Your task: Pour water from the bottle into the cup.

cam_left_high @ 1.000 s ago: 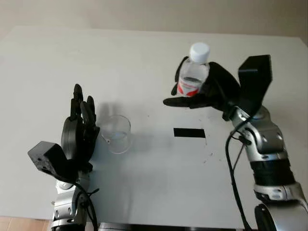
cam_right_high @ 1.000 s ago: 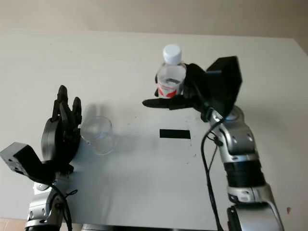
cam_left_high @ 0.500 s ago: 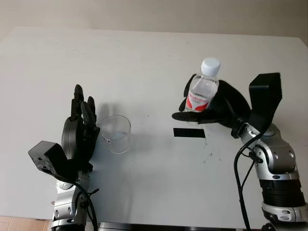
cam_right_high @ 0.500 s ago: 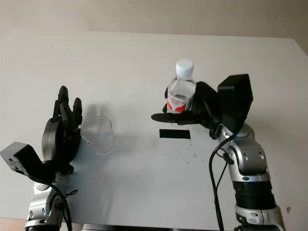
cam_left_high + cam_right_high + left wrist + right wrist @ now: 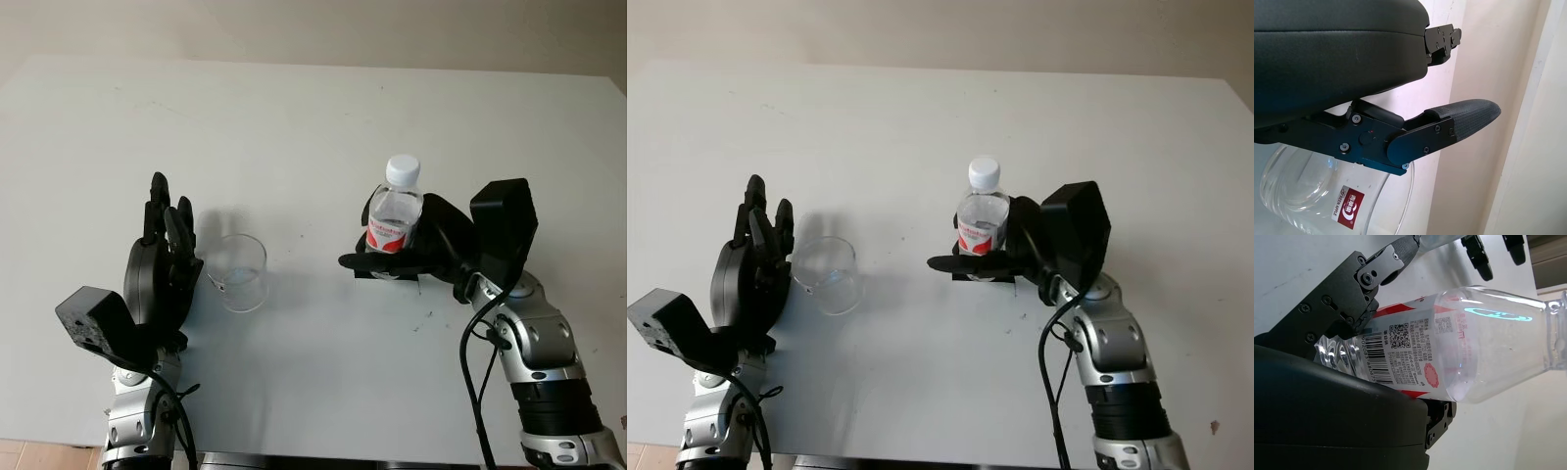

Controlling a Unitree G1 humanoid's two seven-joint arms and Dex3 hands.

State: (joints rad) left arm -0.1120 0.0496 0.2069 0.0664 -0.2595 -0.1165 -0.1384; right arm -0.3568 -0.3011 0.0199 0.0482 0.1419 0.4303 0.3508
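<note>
Lowered since a second ago, the bottle (image 5: 396, 217) now stands upright over the black mark (image 5: 364, 275) on the white tabletop (image 5: 313, 117), nearer the robot, fingers (image 5: 364, 260) of the right hand (image 5: 431, 250) wrapped around its label. Left hand (image 5: 162, 274) is open, unmoved, just beside the clear cup (image 5: 238, 272).

Left wrist view: cup (image 5: 1327, 200) sits beneath the open fingers (image 5: 1459, 115).

Right wrist view: fingers (image 5: 1366, 274) clasp the capped bottle (image 5: 1449, 347).

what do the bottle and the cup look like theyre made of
Clear water bottle with white cap and red label, held by the right hand: likely thin glossy plastic, see-through with glints. Clear round cup beside the open left hand: transparent, glass or hard plastic, can't tell which.
</note>
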